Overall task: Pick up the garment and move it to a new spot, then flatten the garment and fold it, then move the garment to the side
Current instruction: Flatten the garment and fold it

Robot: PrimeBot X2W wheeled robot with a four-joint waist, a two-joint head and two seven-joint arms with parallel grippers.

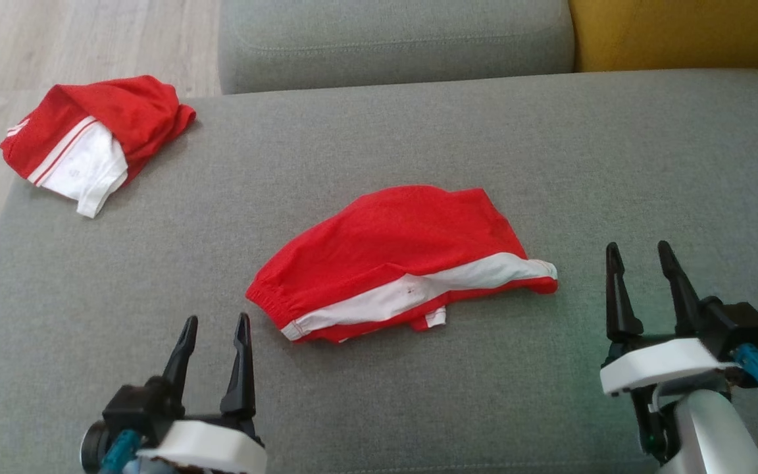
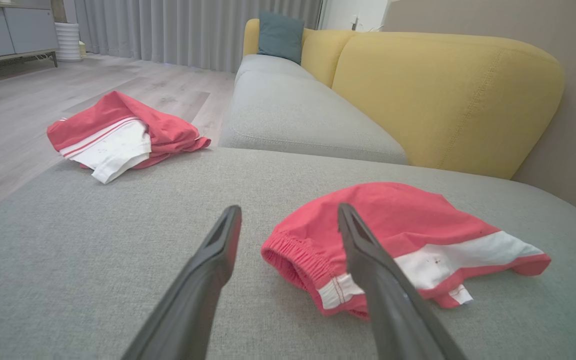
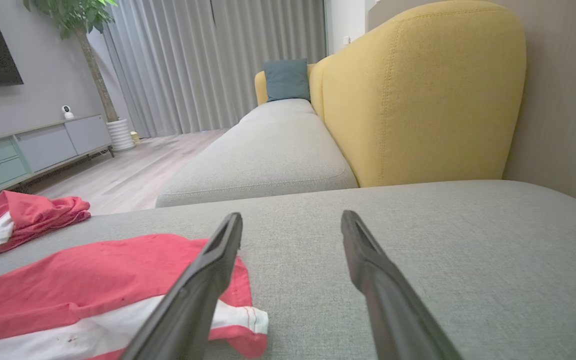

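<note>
The garment, red shorts with a white side stripe and an elastic waistband, lies loosely folded in the middle of the grey sofa seat. My left gripper hovers open just short of its waistband end, nothing between the fingers; the left wrist view shows the garment slightly right of that gripper. My right gripper stands open to the right of the garment's other end, apart from it. Seen from the right wrist, the garment lies left of those fingers.
A second red and white garment lies bunched at the seat's far left corner, near the edge above the wooden floor. Another grey seat cushion and a yellow backrest border the far side.
</note>
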